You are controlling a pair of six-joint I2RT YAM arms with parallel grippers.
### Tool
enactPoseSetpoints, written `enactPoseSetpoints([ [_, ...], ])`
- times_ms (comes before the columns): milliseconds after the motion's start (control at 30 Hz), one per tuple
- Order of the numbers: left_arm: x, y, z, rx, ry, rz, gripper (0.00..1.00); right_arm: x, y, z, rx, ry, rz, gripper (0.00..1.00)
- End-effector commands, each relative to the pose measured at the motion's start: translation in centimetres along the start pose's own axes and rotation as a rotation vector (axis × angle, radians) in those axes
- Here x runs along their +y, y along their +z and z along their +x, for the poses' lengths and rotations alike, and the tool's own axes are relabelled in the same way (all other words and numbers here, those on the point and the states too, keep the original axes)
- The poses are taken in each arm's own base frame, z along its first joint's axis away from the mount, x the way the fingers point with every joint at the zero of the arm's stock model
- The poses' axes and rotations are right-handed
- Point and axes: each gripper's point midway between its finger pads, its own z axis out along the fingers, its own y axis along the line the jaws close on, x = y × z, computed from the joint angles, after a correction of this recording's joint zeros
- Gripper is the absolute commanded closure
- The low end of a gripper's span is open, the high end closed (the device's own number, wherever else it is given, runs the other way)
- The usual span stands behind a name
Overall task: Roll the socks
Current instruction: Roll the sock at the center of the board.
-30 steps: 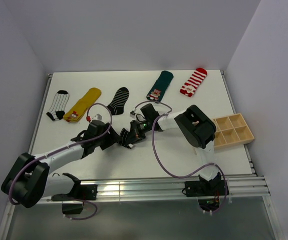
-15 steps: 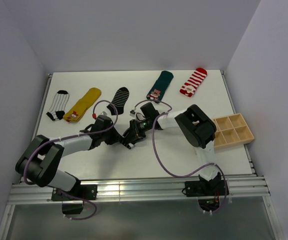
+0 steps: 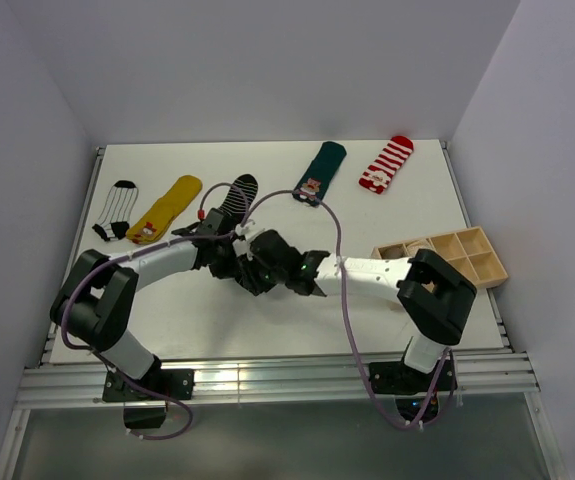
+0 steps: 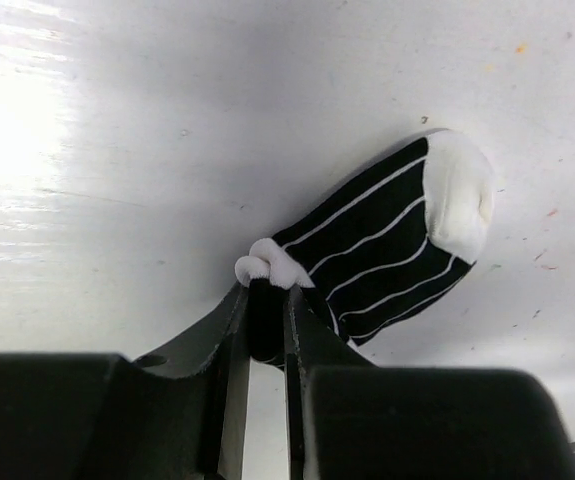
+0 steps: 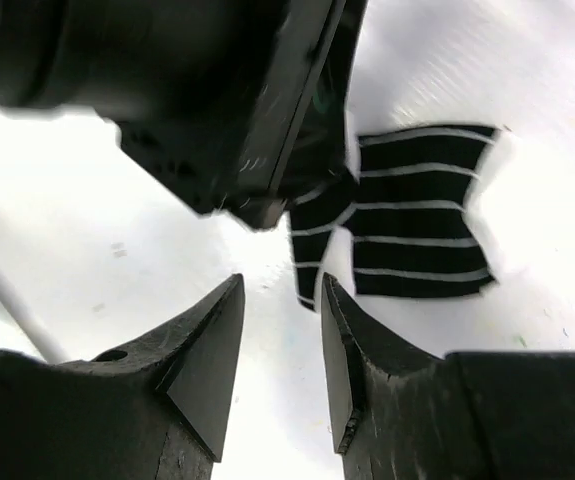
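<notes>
Evidently mid-roll: left gripper (image 4: 267,300) clamps the black sock (image 4: 387,250) at its edge; right gripper (image 5: 282,290), parted and empty beside it, should regrip.

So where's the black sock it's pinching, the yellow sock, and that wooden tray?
black sock (image 4: 387,250), left wrist view, on its striped middle.
yellow sock (image 3: 172,203), top view, on its middle.
wooden tray (image 3: 487,279), top view, on its near rim.
</notes>
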Motion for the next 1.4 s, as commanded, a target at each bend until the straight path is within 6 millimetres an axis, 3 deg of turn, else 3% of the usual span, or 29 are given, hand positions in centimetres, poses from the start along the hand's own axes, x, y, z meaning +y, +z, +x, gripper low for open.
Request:
enactPoseSetpoints([
  [0,2.0,-0.3,0.8,0.061,0.081,-0.112,0.86,-3.0,-0.3,-0.6,-0.097,-0.164,0.309,0.56],
  [333,1.2,0.0,0.9,0.086,0.082,-0.079,0.86,-0.3,1.8,0.3,-0.13,-0.309,0.372,0.56],
  [467,1.1,0.1,1.2,0.094,0.082,-0.068,0.87,0.4,0.9,-0.4,-0.183,-0.285,0.356,0.56],
  [633,0.9,0.2,1.4,0.091,0.071,-0.043,0.87,-1.7,-0.4,-0.2,-0.224,-0.208,0.397,0.54],
  [833,1.1,0.3,1.5,0.1,0.076,-0.049,0.87,-0.4,-1.5,-1.0,-0.28,-0.237,0.338,0.53],
  [1000,0.8,0.4,1.5,0.106,0.075,-0.043,0.87,1.1,-0.5,-0.9,-0.269,-0.292,0.307,0.54],
  [1367,0.5,0.5,1.5,0.119,0.085,-0.03,0.88,0.5,4.0,2.3,-0.138,-0.362,0.324,0.56],
])
